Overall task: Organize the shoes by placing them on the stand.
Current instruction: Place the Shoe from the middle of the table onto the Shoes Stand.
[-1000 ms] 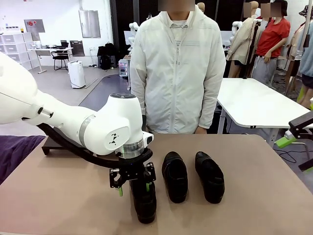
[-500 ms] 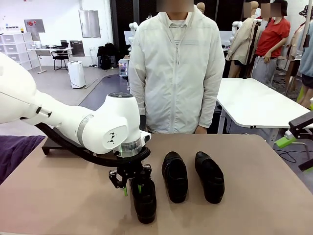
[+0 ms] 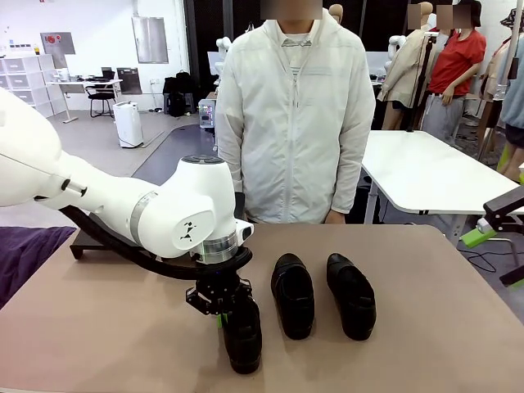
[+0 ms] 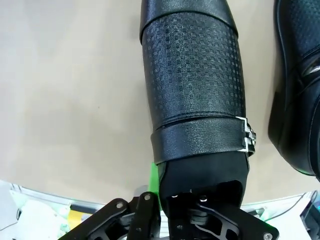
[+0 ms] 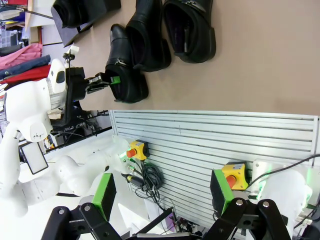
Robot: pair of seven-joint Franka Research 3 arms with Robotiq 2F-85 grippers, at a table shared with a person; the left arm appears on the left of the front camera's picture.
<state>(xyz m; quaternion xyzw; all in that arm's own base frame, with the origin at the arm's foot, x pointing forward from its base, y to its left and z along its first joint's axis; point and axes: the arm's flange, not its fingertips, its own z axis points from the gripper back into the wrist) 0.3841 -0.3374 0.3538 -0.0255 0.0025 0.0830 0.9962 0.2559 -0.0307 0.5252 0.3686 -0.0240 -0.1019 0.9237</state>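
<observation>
Three glossy black shoes lie on the tan table. The nearest shoe [image 3: 243,337] points away from the robot, and my left gripper [image 3: 223,309] is shut on its heel rim. In the left wrist view that shoe [image 4: 192,75] runs up the picture; one green pad [image 4: 154,175] presses its outer heel wall and the other finger sits inside the opening. The other two shoes [image 3: 292,295] [image 3: 352,295] lie side by side to the right. The black stand [image 3: 82,241] is at the far left, behind my left arm. My right gripper [image 5: 161,192] hangs open off the table's right edge, holding nothing.
A person in a white jacket [image 3: 295,123] stands at the far edge, hands down by the table. A purple cloth [image 3: 24,258] lies at the left edge. The right wrist view shows the stand [image 5: 92,7] holding a dark shoe-like shape.
My left gripper's jaws, open around the nearest shoe's heel a second ago, have closed on it. The shoes and the right arm have not moved.
</observation>
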